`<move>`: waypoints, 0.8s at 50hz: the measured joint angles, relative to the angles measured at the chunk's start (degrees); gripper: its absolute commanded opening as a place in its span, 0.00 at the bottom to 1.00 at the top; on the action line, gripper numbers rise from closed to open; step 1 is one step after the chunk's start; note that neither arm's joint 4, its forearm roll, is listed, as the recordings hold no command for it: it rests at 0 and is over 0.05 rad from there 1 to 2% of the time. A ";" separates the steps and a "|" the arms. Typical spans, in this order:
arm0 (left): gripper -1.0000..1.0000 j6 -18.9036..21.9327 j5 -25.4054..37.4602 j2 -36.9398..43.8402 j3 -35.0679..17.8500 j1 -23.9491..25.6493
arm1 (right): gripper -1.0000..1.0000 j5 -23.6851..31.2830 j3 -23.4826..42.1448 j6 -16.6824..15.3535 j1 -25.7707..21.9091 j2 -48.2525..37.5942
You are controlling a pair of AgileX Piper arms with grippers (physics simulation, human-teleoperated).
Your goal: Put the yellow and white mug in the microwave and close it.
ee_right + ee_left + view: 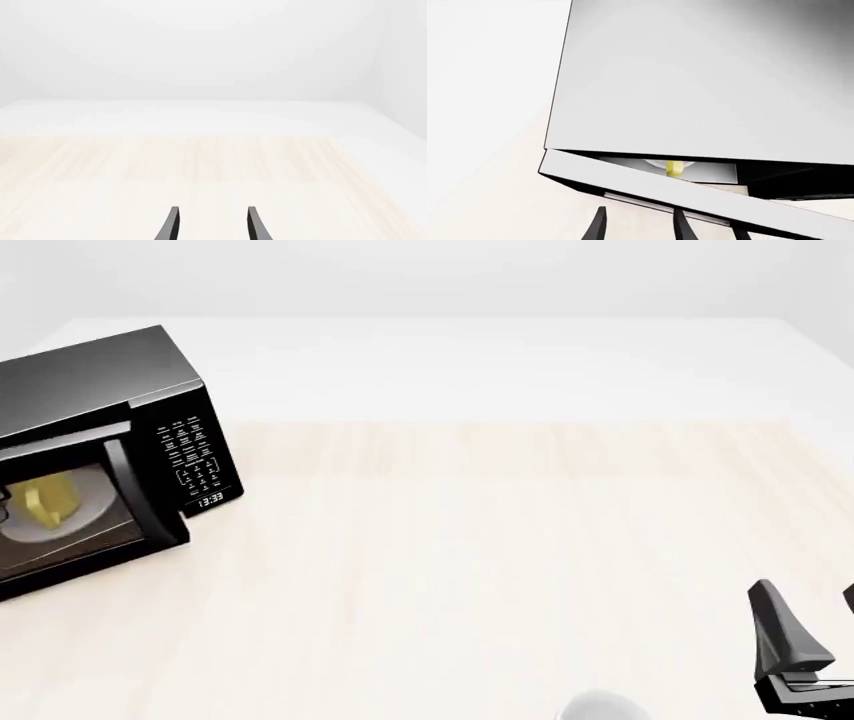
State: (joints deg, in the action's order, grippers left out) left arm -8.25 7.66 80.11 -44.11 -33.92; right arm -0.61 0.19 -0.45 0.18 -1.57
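Here the mug (51, 502) sits inside the microwave (100, 390) at nine o'clock, door nearly shut; left hand (639, 225) spread, empty, behind the door to push; right hand (212, 225) spread, idle.

Pale wood-grain table (507, 540), far edge banded white. Plain white wall (427, 275) behind, seamless. Light even and soft; faint shadows. Small white rounded object (601, 708) at near edge.

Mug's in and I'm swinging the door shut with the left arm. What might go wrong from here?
The microwave door is still ajar in the left wrist view; the left gripper is open beside its edge, so a finger may slip off. A hard push might slide the microwave or tip the yellow and white mug.
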 measured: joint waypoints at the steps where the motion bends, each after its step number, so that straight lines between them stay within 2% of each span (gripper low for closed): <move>1: 1.00 -0.01 -0.07 0.24 -0.21 0.11 | 1.00 0.00 0.00 0.00 0.00 0.00; 24: 1.00 -0.50 -1.08 4.41 -4.30 1.40 | 1.00 0.00 0.00 0.00 0.00 0.00; 40: 1.00 -4.38 -0.28 4.46 -4.72 1.79 | 1.00 0.00 0.00 0.00 0.00 0.00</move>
State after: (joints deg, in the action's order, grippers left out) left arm -12.63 7.37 84.57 -48.84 -32.13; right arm -0.60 0.19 -0.45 0.18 -1.57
